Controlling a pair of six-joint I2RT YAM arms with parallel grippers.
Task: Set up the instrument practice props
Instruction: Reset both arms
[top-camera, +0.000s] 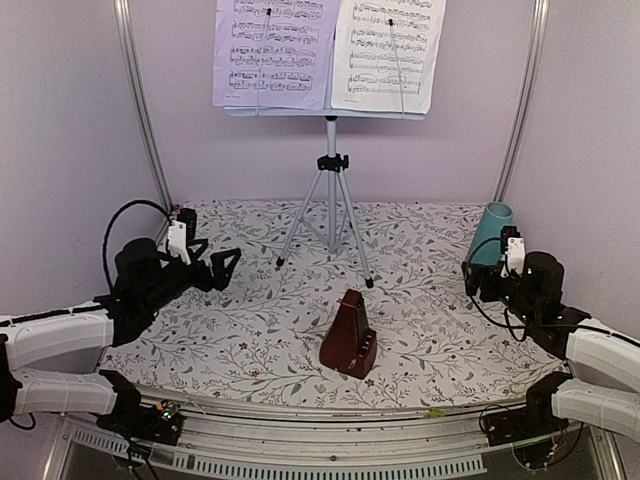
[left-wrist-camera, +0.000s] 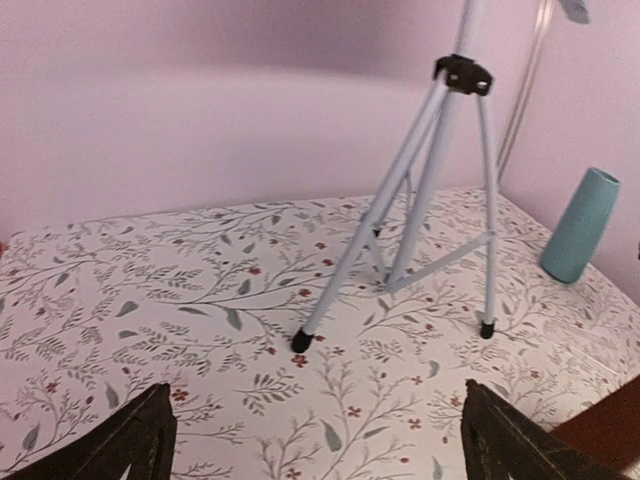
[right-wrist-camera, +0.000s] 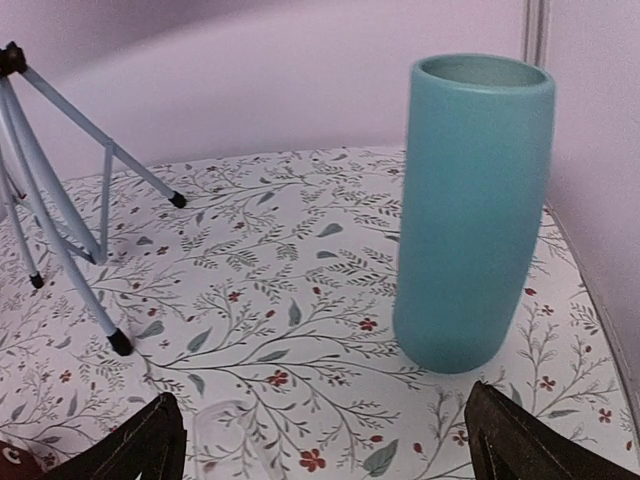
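Sheet-music pages (top-camera: 270, 50), 2, on music stand (top-camera: 331, 190), print seemingly unreadable; left pincer (top-camera: 226, 268), right pincer (right-wrist-camera: 320, 445) gaping, empty.

Saw thin matt paper in the pages (top-camera: 270, 50) at 12 o'clock. Found smooth pale metal on the stand (top-camera: 330, 190) legs, black matt feet. Noted slightly glossy wood-like faces on the metronome (top-camera: 349, 335); smooth matt cup (right-wrist-camera: 470, 210) at 3 o'clock; printed matt cloth (top-camera: 250, 300) underneath.
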